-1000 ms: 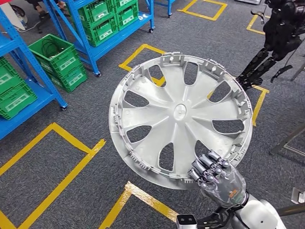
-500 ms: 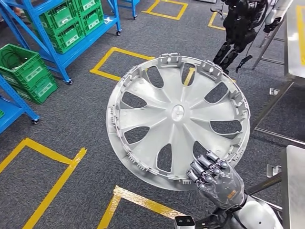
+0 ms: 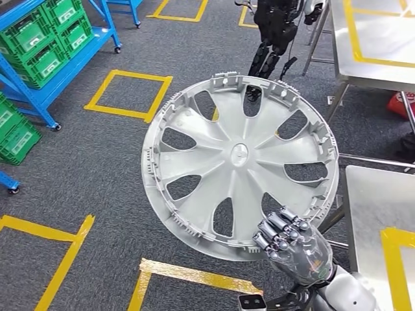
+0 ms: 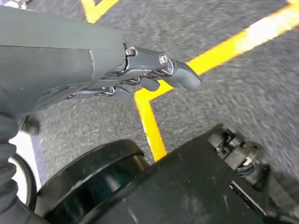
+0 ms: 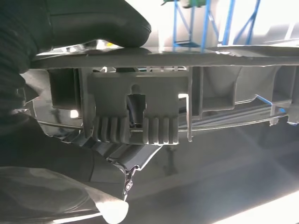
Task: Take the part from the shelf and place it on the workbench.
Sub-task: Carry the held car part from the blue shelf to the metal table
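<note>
The silver wheel cover (its centre emblem too small to read) hangs tilted above the grey carpet, gripped at its near rim by the right hand, fingers curled over the edge. The steel worktop lies just right. The left hand hangs low, fingers loosely extended, holding nothing. Green crates with unreadable white labels sit far left.

Silver spoked hubcap, tilted, held aloft

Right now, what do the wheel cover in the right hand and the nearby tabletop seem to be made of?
Wheel cover: likely moulded plastic with a matte silver finish; its rim carries thin clips and ribs. Tabletop: probably brushed sheet metal, grey with a soft sheen, marked with yellow tape. The right hand grips the cover's rim.
</note>
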{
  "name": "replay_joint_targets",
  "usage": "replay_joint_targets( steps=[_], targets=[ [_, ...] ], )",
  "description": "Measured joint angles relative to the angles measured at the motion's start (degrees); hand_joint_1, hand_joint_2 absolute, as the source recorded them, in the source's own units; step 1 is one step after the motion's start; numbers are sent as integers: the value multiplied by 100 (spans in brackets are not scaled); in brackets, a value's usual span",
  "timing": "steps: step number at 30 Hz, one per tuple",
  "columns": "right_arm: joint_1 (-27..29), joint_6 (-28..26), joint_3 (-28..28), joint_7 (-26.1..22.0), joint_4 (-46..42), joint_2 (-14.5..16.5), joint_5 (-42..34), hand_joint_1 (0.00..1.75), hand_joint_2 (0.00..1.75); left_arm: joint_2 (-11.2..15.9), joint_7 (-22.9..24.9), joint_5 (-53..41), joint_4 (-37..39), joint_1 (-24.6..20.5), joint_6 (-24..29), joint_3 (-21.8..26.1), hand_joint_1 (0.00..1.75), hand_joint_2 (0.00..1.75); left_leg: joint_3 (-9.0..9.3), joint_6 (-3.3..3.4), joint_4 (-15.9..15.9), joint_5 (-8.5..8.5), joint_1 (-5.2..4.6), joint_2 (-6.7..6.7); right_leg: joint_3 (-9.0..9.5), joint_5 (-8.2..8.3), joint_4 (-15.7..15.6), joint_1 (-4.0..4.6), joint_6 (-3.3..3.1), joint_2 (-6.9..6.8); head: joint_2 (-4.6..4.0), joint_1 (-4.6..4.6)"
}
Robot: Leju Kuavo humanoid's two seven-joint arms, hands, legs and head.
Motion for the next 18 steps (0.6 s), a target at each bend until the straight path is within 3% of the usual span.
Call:
replay_joint_targets(
  steps=[2,3,4,5,6,7,9,11,13,15,17,18],
  targets=[
    [8,0,-4,-19,0,37,0,168,175,0,10,-15,0,3,-4,0,0,175,-288,-36,705,-399,21,-283,-7,20,-10,-9,-49,133,-1,-18],
    [12,0,-6,-24,0,51,0,168,175,0,14,-17,0,8,-4,0,0,175,-465,-41,1113,-570,24,-346,-11,24,-9,-4,-61,202,-1,-21],
    [18,0,-9,-27,0,66,0,168,175,0,17,-20,0,9,-7,0,0,175,-597,-41,1406,-653,24,-371,-13,26,-7,0,-66,278,-1,-22],
    [24,0,-15,-28,0,75,0,168,175,0,17,-22,0,6,-10,0,0,175,-637,-34,1482,-609,24,-382,-12,28,-4,4,-68,358,-1,-22],
    [32,0,-22,-30,0,84,0,168,175,0,19,-24,0,0,-12,0,0,175,-569,-22,1318,-449,25,-398,-8,30,3,5,-68,440,-1,-22],
    [40,0,-30,-30,0,92,0,168,175,0,22,-26,0,-4,-14,0,0,175,-413,-3,957,-211,29,-446,-4,31,12,5,-66,524,-1,-23],
    [54,0,-40,-27,0,107,0,168,175,4,29,-28,1,-2,-14,0,0,175,-92,38,205,137,53,-712,-21,36,37,3,-42,674,-1,-19],
    [62,0,-45,-20,0,121,-1,168,175,10,36,-28,2,-7,-14,0,0,175,24,58,-119,186,63,-896,-95,66,55,-13,22,799,-1,-24],
    [83,0,-50,-10,0,131,-2,168,175,11,46,-29,2,-13,-14,0,0,175,27,88,-192,190,59,-801,-176,106,45,-42,107,911,0,-35],
    [109,0,-57,-4,0,134,-1,168,175,5,50,-32,2,-18,-20,0,0,175,45,153,-263,235,68,-652,-293,12,184,-31,160,729,0,-16],
    [118,0,-61,-3,0,135,-1,168,175,2,50,-40,2,-15,-30,0,0,175,55,197,-300,258,58,-488,-582,-303,769,-11,190,358,-1,16],
    [120,0,-61,-4,1,137,0,168,175,4,50,-43,3,-5,-36,0,0,175,52,205,-298,259,48,-404,-769,-477,1166,-15,206,254,-1,27]
  ],
)
